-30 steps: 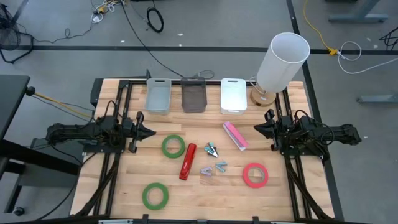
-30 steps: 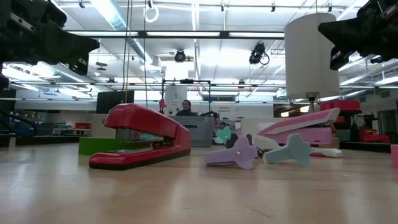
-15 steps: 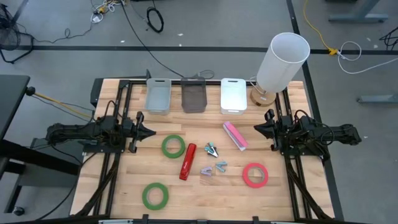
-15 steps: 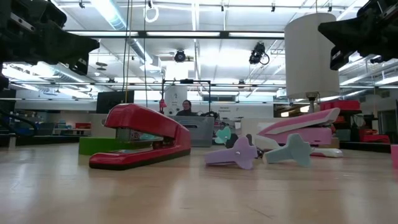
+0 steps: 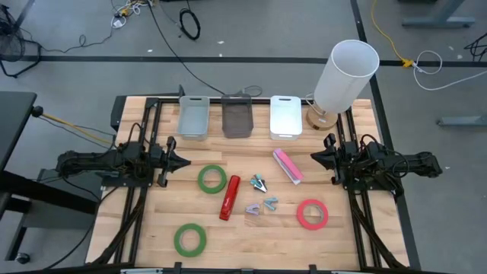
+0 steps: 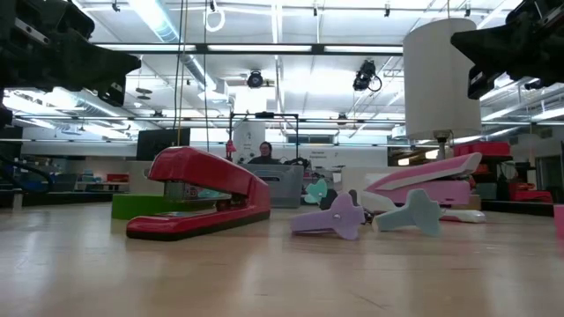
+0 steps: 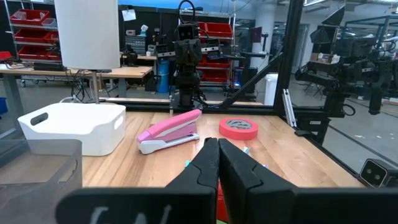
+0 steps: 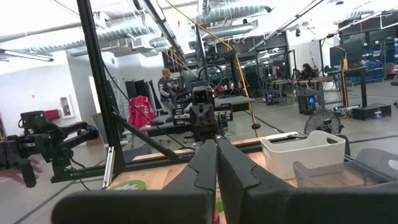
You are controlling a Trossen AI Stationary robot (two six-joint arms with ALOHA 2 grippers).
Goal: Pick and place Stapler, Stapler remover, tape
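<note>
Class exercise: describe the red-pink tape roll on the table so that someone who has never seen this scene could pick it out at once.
Start at the white cylinder standing at the table's back right corner, then come forward past the right gripper toward the front edge. The red-pink tape lies flat there, right of the small staple removers. It is the only red-pink ring; the other two rolls are green.

No text, label, brand, number or sign could be read in any view.
</note>
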